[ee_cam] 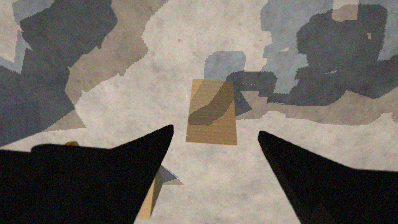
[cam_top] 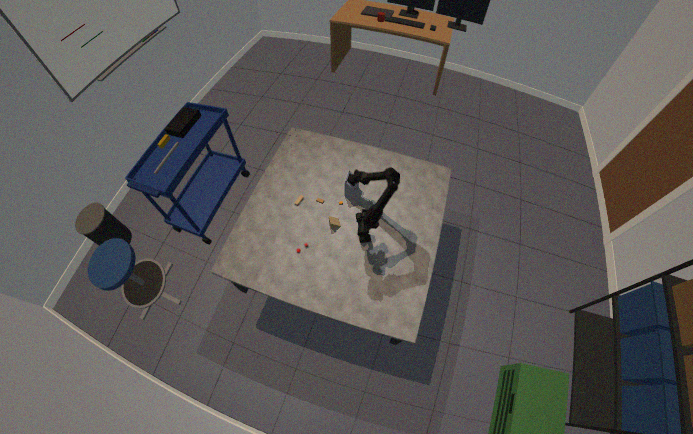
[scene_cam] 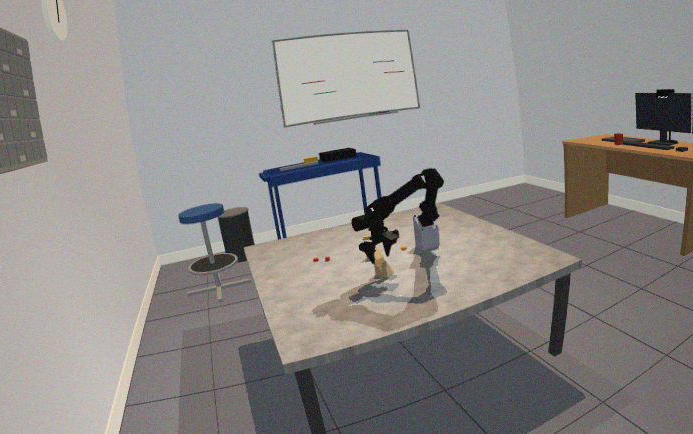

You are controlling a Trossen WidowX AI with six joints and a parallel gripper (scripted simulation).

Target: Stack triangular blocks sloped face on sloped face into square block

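A tan triangular block (ee_cam: pixel 212 112) lies on the table below and just ahead of my fingertips, touching neither finger. A second tan piece (ee_cam: pixel 151 195) shows at the lower left, partly hidden by the left finger. In the exterior and top views the tan blocks (scene_cam: pixel 383 267) read as one small cluster (cam_top: pixel 334 221). I cannot tell how their faces meet. My gripper (ee_cam: pixel 215 131) is open and empty, and it hovers just above the cluster in the exterior view (scene_cam: pixel 378 249). It also shows in the top view (cam_top: pixel 363 239).
A tan bar (cam_top: pixel 298 200) and two small orange pieces (cam_top: pixel 320 200) (cam_top: pixel 341 203) lie on the table behind the blocks, and two red balls (cam_top: pixel 302 248) lie left of the blocks. The arm's grey base (scene_cam: pixel 425 236) stands behind the blocks.
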